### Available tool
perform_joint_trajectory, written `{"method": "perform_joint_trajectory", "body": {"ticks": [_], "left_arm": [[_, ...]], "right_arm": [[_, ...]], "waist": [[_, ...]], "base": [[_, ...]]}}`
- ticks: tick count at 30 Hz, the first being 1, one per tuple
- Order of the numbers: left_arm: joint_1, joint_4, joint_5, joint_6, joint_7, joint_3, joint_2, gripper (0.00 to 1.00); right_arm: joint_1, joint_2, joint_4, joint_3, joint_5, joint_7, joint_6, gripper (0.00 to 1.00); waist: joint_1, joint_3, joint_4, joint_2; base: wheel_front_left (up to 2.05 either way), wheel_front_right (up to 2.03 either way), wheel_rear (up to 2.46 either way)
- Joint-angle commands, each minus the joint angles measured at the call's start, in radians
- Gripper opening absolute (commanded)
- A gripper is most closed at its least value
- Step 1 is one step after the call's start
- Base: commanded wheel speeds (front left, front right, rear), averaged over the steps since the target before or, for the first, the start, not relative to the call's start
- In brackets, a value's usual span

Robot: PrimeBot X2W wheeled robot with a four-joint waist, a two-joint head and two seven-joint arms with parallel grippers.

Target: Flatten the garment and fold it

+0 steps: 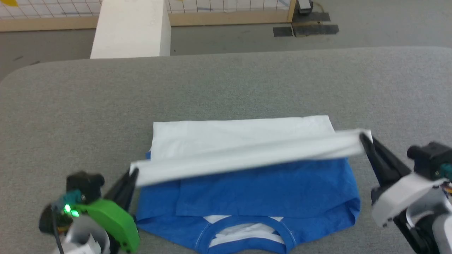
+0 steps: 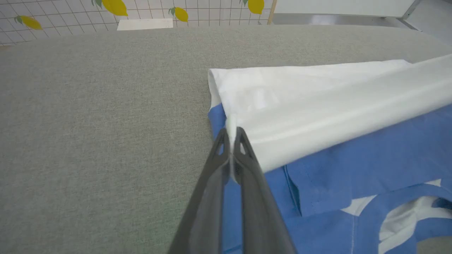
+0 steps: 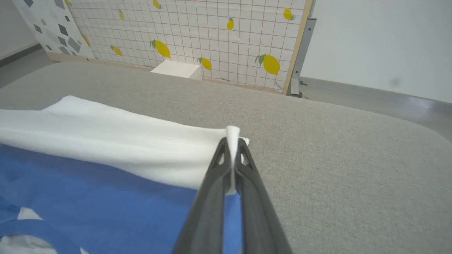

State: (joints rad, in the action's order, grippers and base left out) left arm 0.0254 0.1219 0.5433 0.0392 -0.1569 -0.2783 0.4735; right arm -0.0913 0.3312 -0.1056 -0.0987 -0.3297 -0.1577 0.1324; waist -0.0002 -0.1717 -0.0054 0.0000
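Aloft, garment (image 1: 247, 155) hem clamped in left end effector (image 1: 133, 173), right end effector (image 1: 363, 138); table (image 1: 247, 81) beyond

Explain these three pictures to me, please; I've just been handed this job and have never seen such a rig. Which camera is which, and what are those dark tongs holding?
This is a two-armed robot working at a grey padded table. The wide picture comes from a camera on its head, looking down. The other two come from cameras on its wrists, each looking along that arm's own pair of dark fingers.

On the table lies a T-shirt, white with blue sleeves and neckband, its collar nearest the robot. The left gripper and the right gripper are each shut on one end of the shirt's white edge, which is stretched between them above the blue part. Each wrist picture shows white cloth pinched in that arm's grip.
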Motion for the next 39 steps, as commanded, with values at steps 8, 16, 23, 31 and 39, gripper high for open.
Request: {"method": "perform_joint_trajectory", "body": {"ticks": [8,16,23,31,39], "left_arm": [[-0.123,-0.066,0.025,0.001,0.050,-0.056,-0.058,0.00],[-0.150,-0.156,-0.003,-0.018,0.064,-0.101,-0.051,0.00],[-0.169,-0.215,0.000,-0.015,0.076,-0.124,-0.073,1.00],[-0.224,-0.183,0.027,0.029,0.138,-0.071,-0.076,1.00],[-0.141,-0.174,-0.026,0.065,0.368,0.016,-0.094,1.00]], "right_arm": [[0.218,-0.044,-0.037,0.093,0.058,-0.131,-0.002,0.00],[0.299,-0.080,-0.010,0.076,0.066,-0.200,-0.002,0.00],[0.328,-0.113,0.043,0.072,0.055,-0.249,-0.002,1.00],[0.377,-0.153,0.013,0.151,0.056,-0.251,-0.002,1.00],[0.312,-0.266,-0.051,0.295,0.040,-0.131,-0.002,1.00]], "waist": [[0.0002,0.042,0.036,0.0000],[0.0002,0.056,0.036,0.0000],[0.0002,0.069,0.032,0.0000],[0.0002,0.108,0.038,0.0000],[0.0002,0.123,0.061,0.0000]], "base": [[0.00,0.00,0.00],[0.00,0.00,0.00],[0.00,0.00,0.00],[0.00,0.00,0.00],[0.00,0.00,0.00]]}}
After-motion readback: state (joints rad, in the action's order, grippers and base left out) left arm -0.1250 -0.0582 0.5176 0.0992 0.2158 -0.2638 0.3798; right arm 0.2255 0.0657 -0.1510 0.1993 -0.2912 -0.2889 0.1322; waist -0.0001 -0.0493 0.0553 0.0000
